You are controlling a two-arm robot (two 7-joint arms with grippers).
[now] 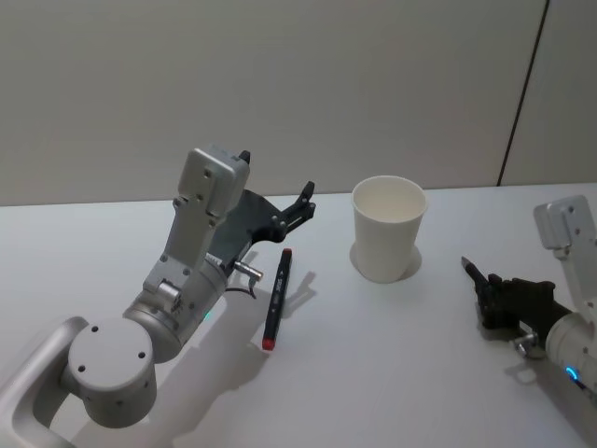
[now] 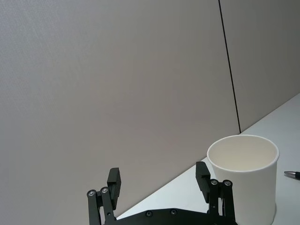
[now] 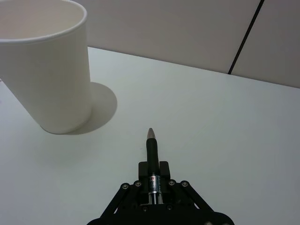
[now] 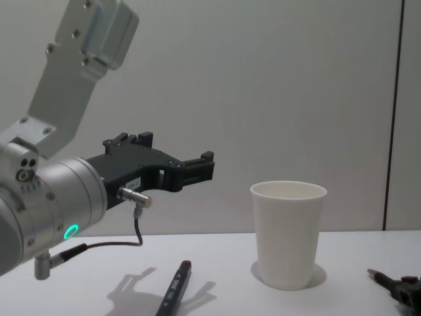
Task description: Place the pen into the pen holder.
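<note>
pen holder: white paper cup, the pen holder (image 1: 388, 229), upright on the tabletop (image 1: 392, 373), mid-scene, open mouth up, nothing seen inside it.
held pen: dark held pen (image 3: 151, 150) with a pointed silvery tip, clamped in the right claw (image 3: 153, 171); the tip sticks out ahead of the fingers.
held pen position: to the robot's right of the pen holder, apart from it, low over the tabletop; cannot tell if it touches the surface.
right claw: closed on the held pen, at the right edge of the head view (image 1: 490, 297) and low right corner of the chest view (image 4: 404, 289).
loose pen: second pen, the loose pen (image 1: 276, 297), dark body with red at the tip, lying flat on the tabletop to the robot's left of the pen holder, not touching it.
left claw: left claw (image 1: 306, 199) raised off the tabletop, above the far end of the loose pen, fingers spread apart, nothing between them.
left claw aim: points toward the pen holder, which sits ahead and to one side in its wrist view (image 2: 243, 178).
background: plain grey wall (image 1: 280, 84) behind the tabletop.
</note>
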